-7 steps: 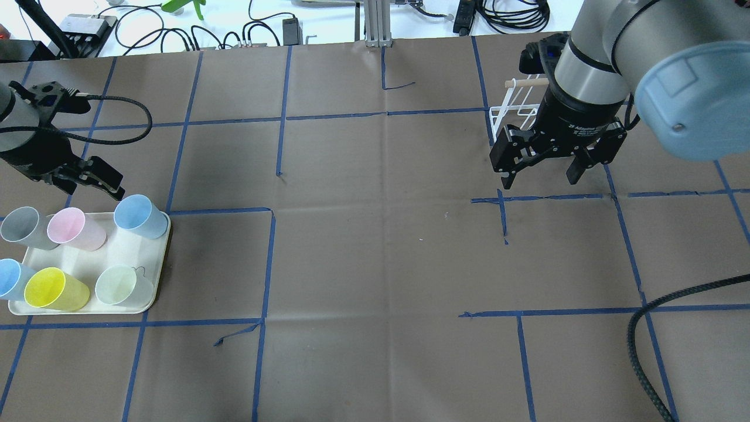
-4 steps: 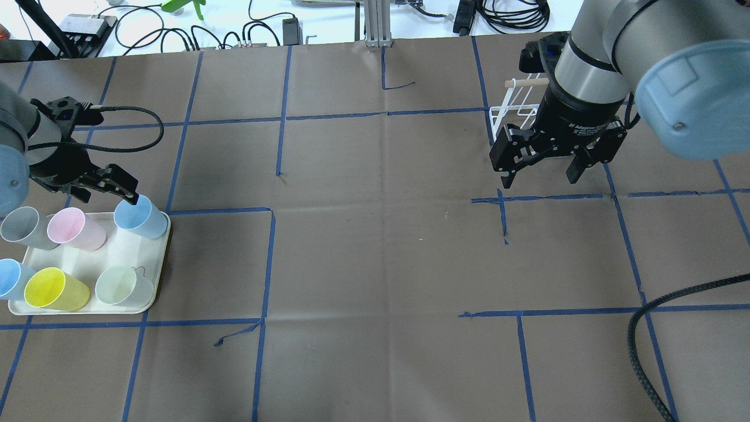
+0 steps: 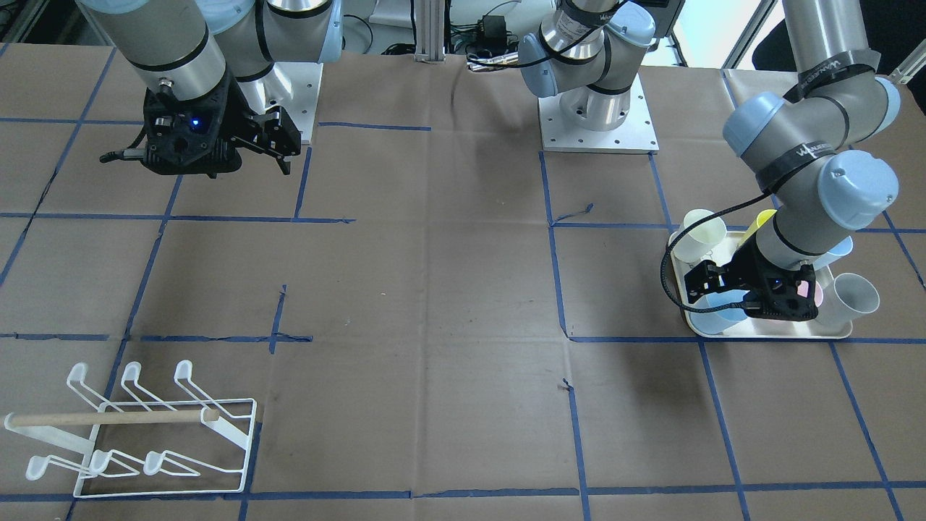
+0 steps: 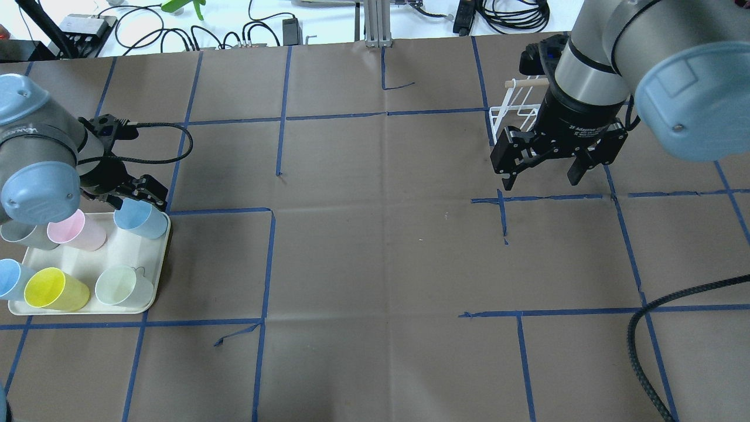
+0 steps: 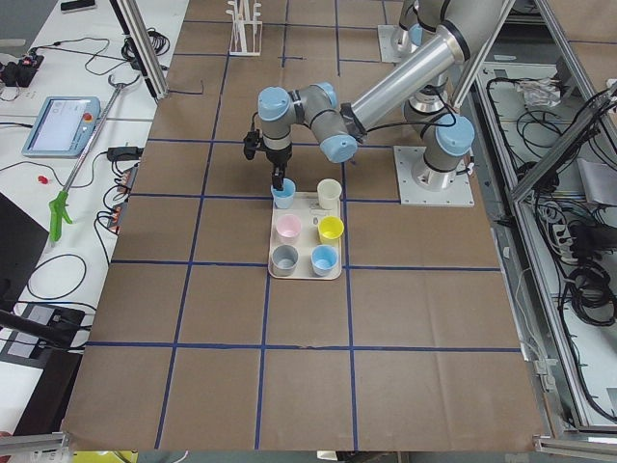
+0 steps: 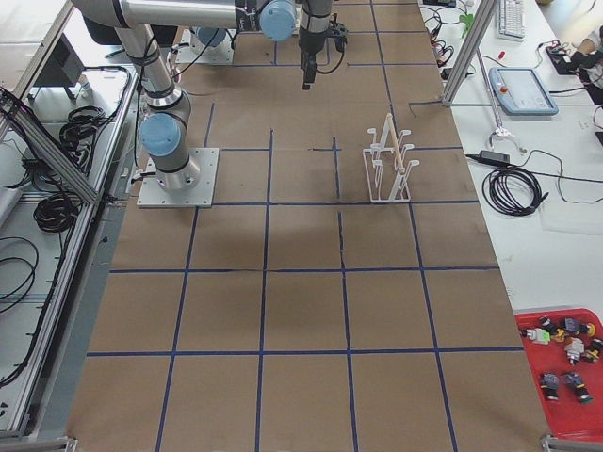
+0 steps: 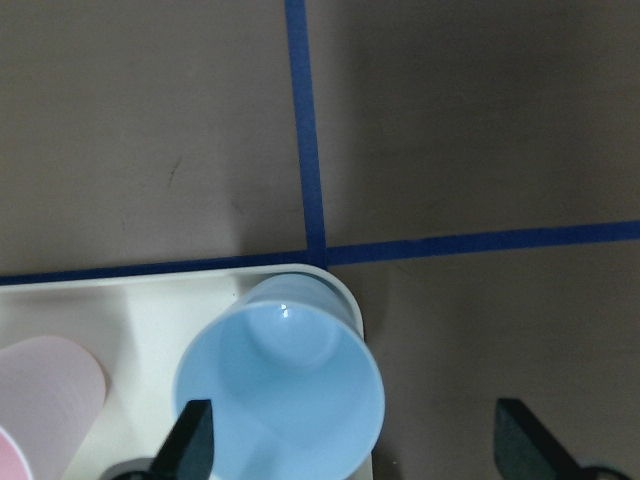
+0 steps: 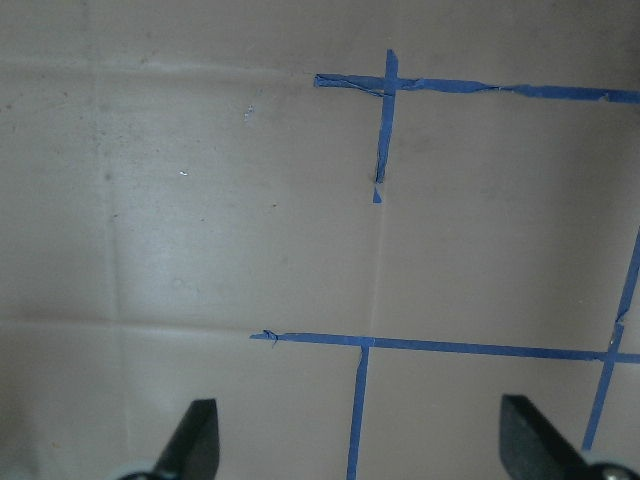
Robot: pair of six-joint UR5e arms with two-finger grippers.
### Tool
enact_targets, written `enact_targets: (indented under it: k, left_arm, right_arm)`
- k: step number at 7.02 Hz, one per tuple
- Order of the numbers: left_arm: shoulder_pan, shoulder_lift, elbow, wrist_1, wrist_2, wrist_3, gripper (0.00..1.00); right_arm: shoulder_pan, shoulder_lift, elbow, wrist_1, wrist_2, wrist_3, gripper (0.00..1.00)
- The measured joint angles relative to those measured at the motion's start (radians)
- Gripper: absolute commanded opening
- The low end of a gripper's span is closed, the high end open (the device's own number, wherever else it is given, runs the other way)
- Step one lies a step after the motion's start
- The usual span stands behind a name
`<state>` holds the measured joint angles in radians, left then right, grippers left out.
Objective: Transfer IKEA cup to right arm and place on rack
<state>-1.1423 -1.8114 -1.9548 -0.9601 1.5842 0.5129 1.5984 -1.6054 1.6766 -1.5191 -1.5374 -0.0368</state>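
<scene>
A light blue cup (image 4: 140,218) stands upright at the corner of a cream tray (image 4: 126,252). My left gripper (image 4: 132,196) is open just above that cup. In the left wrist view the cup (image 7: 280,390) lies under one open finger (image 7: 195,445), and the other finger is out over the table. The cup also shows in the front view (image 3: 723,307) below the gripper (image 3: 723,286). My right gripper (image 4: 542,176) is open and empty, hovering in front of the white wire rack (image 4: 515,114) with its wooden dowel. The rack (image 3: 145,427) holds nothing.
The tray also carries grey (image 4: 23,231), pink (image 4: 76,228), blue (image 4: 9,278), yellow (image 4: 53,289) and pale green (image 4: 123,285) cups. Blue tape lines cross the brown table. Cables lie along the far edge (image 4: 234,29), and a black cable (image 4: 650,328) is at the right.
My left arm has moved down, bringing its open gripper over the light blue cup. The right arm has not moved.
</scene>
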Motion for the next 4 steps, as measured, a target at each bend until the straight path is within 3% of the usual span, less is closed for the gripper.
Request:
enact_targets:
  k: [3, 4]
  left_arm:
    - [-0.002, -0.008, -0.057, 0.057, -0.002, -0.002, 0.99]
    - [-0.002, -0.009, -0.063, 0.059, -0.003, -0.003, 0.81]
  right_arm:
    - [0.0, 0.001, 0.0, -0.001, -0.003, 0.0, 1.0]
    - [0.0, 0.001, 0.0, -0.001, -0.002, 0.0, 1.0]
